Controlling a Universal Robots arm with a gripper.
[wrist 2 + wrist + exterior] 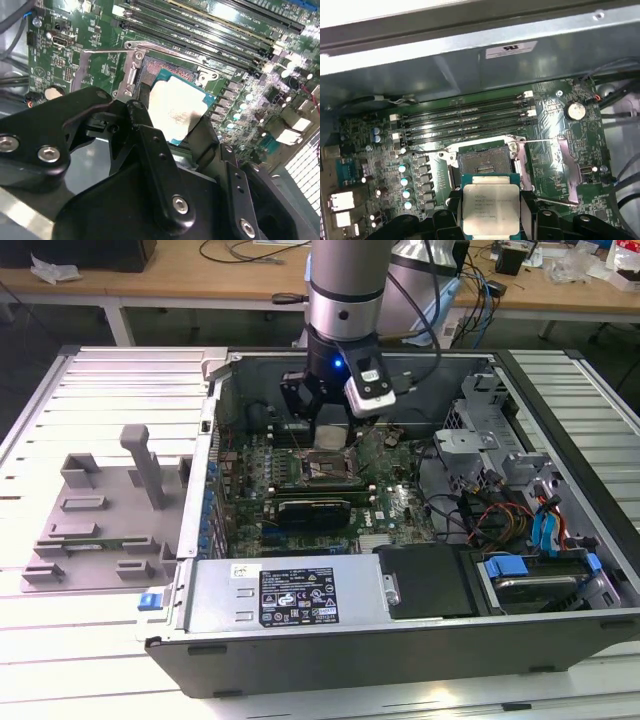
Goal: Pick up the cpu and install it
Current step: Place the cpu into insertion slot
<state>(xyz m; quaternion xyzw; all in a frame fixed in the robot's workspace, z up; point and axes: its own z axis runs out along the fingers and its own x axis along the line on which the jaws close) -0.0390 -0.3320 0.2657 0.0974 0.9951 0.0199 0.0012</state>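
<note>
One upright arm's (345,295) pincer (491,216) holds cpu (489,202) over socket (482,162).

Setting: a robotics laboratory or test workshop. Indicators: the worktop (60,440) is built of slatted aluminium profiles and carries an opened computer case (400,640) laid on its side, with the motherboard (385,505) exposed. A grey moulded fixture (100,520) sits beside the case on the exterior view's left. An industrial arm (345,290) reaches into the case; in the first wrist view its gripper (491,202) is clamped on the cpu (490,215) near the open socket (482,162). Behind stand wooden benches (180,285) (strewn with loose cables (240,252) and small equipment), as in a shared engineering room
</note>
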